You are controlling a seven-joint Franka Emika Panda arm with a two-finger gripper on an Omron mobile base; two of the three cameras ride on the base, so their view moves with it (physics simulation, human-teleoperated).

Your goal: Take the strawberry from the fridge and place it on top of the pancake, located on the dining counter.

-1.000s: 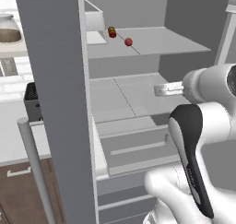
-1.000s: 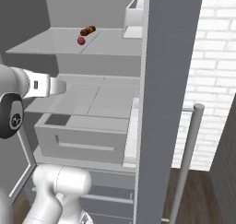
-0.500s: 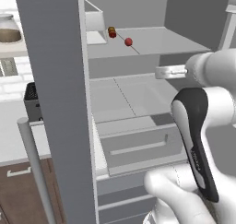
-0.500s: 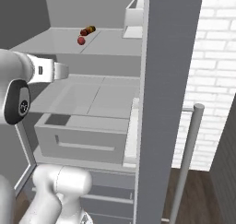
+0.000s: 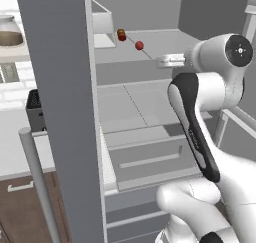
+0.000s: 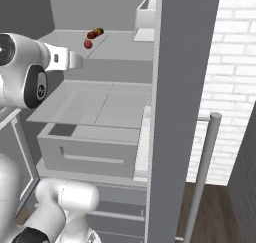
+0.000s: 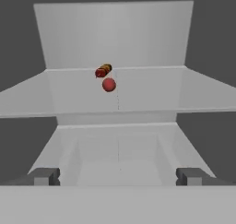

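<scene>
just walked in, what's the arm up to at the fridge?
The arm is reaching into the open fridge toward the strawberry, which sits on an upper shelf just in front of a small kebab-like skewer of red, brown and yellow pieces. The gripper is at about shelf height, short of the fruit, with its jaws wide open and nothing in them. The hand view has the strawberry roughly centred between the fingers. Nothing has been picked up yet.

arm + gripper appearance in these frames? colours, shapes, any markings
Glossy white rounded arm links with black joint inlays and round dark end caps carrying a small pale ring mark. Pale grey boxy gripper; its fingertips are small dark grey blocks. No cables visible.
</scene>
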